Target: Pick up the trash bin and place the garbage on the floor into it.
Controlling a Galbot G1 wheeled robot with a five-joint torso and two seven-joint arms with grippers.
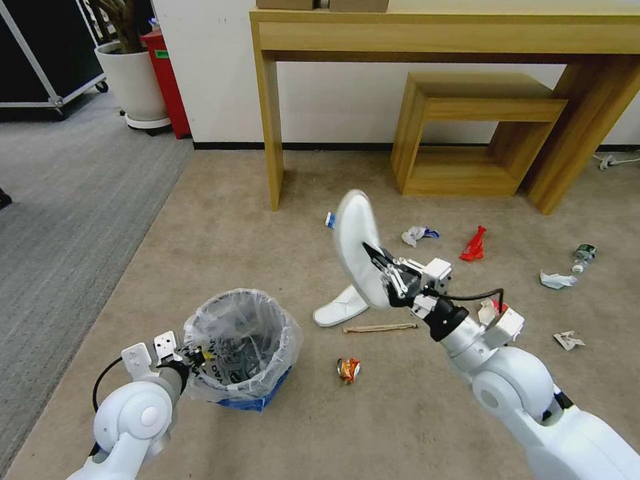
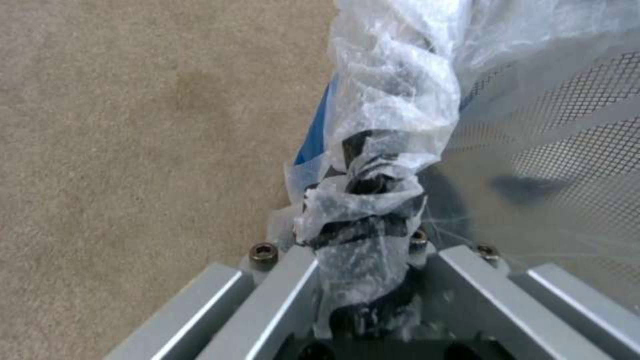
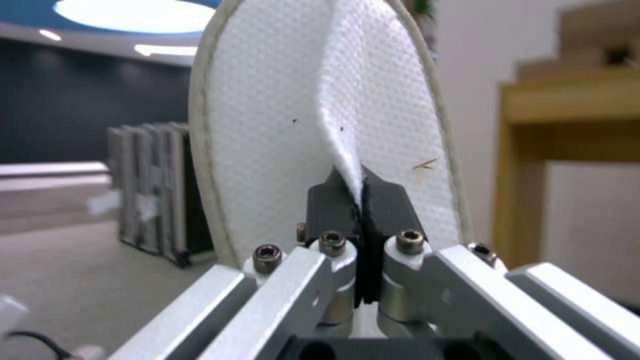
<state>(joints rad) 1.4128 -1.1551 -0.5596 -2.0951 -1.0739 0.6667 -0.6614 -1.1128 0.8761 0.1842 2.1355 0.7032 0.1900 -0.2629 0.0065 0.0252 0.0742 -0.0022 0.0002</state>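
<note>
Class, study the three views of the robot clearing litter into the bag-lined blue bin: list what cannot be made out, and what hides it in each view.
- Left gripper fingertips: in the left wrist view, wrapped in the crinkled clear plastic bag of the small round blue trash bin.
- Bin contents: head view, blurred behind bag folds.
- Second white slipper on the floor: head view, part covered by the held white slipper in the right gripper.
- Small green-labelled bottle: label too small to read.
</note>
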